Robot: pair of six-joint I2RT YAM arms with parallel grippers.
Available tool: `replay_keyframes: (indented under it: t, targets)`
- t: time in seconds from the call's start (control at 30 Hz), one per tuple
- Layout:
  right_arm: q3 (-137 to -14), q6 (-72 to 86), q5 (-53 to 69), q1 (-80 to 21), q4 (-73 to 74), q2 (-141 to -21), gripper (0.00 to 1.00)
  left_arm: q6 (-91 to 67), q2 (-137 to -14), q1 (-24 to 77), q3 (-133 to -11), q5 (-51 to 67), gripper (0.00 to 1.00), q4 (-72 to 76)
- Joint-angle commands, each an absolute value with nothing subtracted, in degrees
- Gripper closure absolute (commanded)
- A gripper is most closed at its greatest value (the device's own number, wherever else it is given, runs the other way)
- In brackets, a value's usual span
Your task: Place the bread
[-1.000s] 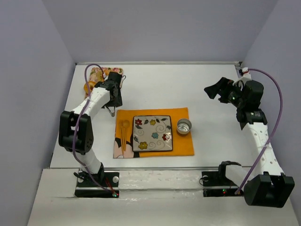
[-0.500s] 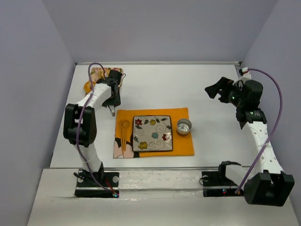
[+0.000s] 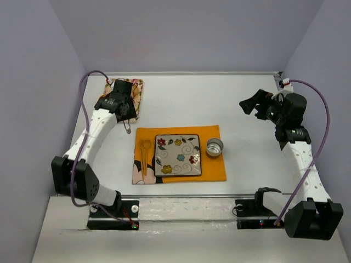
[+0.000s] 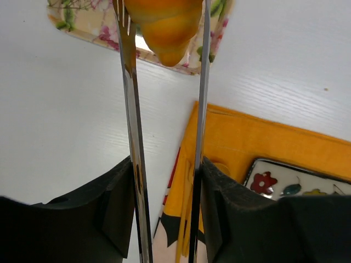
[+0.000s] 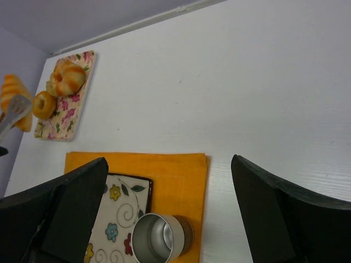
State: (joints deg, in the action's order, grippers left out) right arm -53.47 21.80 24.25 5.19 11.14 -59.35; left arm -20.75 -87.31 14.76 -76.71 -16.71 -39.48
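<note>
White tabletop [image 3: 219,98] under outstretched left end effector [image 4: 167,183], tongs [image 4: 132,137] pinching the bread [image 4: 164,22]

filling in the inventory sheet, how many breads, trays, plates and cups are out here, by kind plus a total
croissant-shaped bread: 1, held in the tongs
ring bun: 1
swirled bun: 1
floral tray: 1
square plate: 1
metal cup: 1
total: 6
</note>
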Motion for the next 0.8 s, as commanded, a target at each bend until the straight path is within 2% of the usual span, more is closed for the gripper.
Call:
replay_keyframes:
  t: [0.0, 0.2, 0.33, 0.57, 0.77]
  targets:
    - [-53.44, 21.53, 23.38, 5.19, 9.67, -59.68, 0.00, -24.78, -75.42, 16.34, -73.39, -13.98, 0.74, -39.47]
    - [-53.44, 21.45, 23.47, 5.19, 9.67, -59.41, 0.00, -30.05, -67.17, 27.75, -72.07, -12.40, 0.75, -42.36]
    - [-53.35, 21.36, 23.64, 5.19, 9.58, -58.89, 0.00, -36.62, -64.87, 40.48, -68.75, -7.39, 0.75, -42.27]
    - [-52.82, 21.27, 23.55, 5.19, 9.67, -57.57, 0.00, -48.15, -68.46, 58.24, -64.87, -7.48, 0.76, -44.13]
    - [-52.56, 21.01, 23.38, 5.19, 9.67, -56.78, 0.00, -52.38, -74.17, 65.91, -63.19, -6.94, 0.72, -45.17]
